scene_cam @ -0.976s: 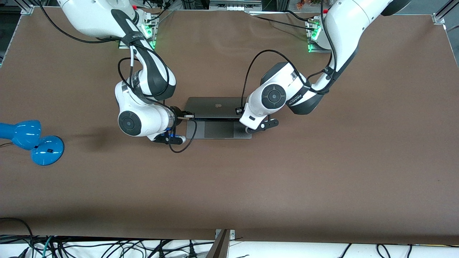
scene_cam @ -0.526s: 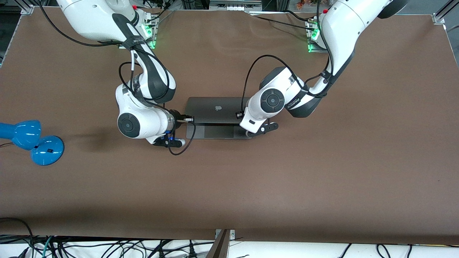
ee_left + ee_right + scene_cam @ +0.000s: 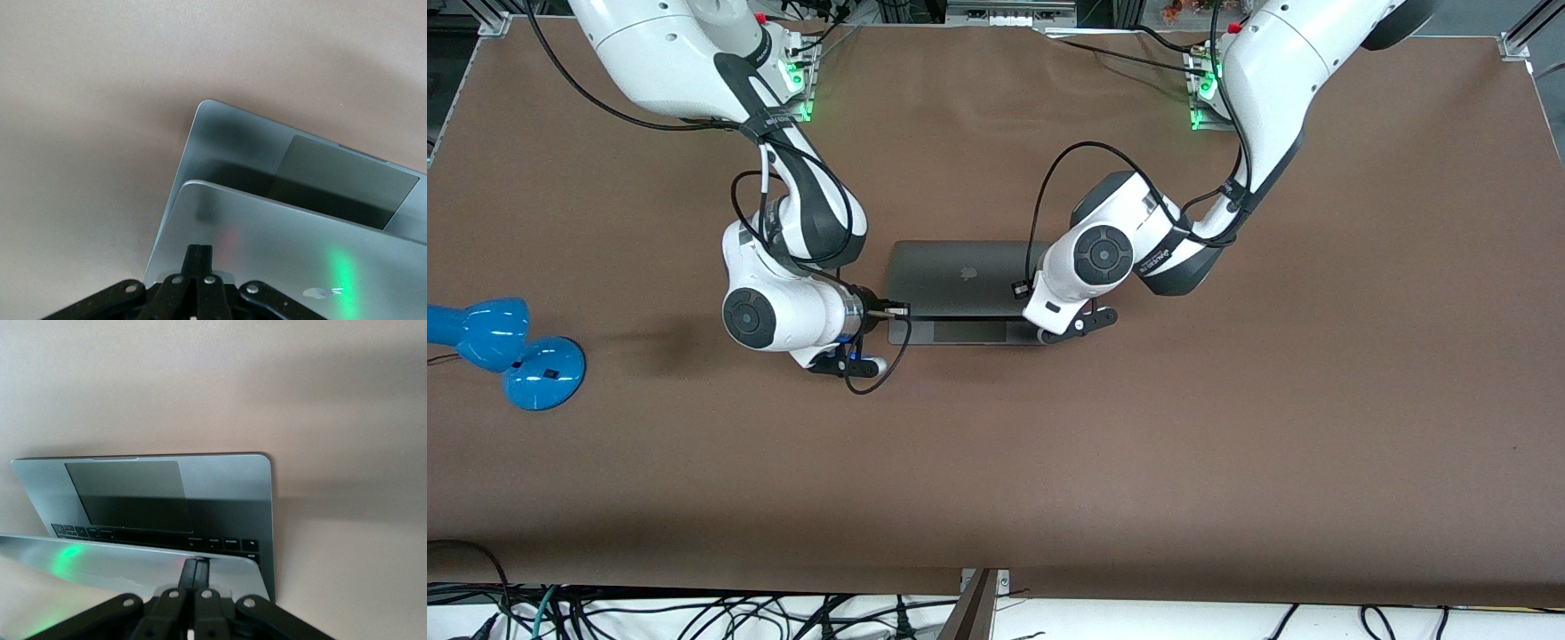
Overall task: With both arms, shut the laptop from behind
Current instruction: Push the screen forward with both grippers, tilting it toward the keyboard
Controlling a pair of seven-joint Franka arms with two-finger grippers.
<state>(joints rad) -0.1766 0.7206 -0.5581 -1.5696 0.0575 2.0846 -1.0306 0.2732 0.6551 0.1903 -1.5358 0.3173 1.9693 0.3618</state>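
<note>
The space-grey laptop (image 3: 960, 276) sits mid-table, its lid tipped low over the base so only a narrow strip with the trackpad (image 3: 969, 332) shows. My left gripper (image 3: 199, 257) is shut, and its fingertips press on the lid's back (image 3: 300, 260) near the corner at the left arm's end. My right gripper (image 3: 195, 570) is shut and presses on the lid's back (image 3: 100, 563) near the other corner. The keyboard (image 3: 220, 542) and trackpad (image 3: 127, 487) show under the lid's edge. In the front view both hands' white wrists (image 3: 1080, 262) (image 3: 783, 311) flank the laptop and hide the fingertips.
A blue lamp (image 3: 507, 351) lies at the right arm's end of the table. Loose cables (image 3: 694, 613) run along the table's edge nearest the front camera. Brown table surface (image 3: 996, 462) stretches between the laptop and that edge.
The lid has come down lower over the base, so less of the trackpad strip shows. Both wrists have moved with it toward the front camera.
</note>
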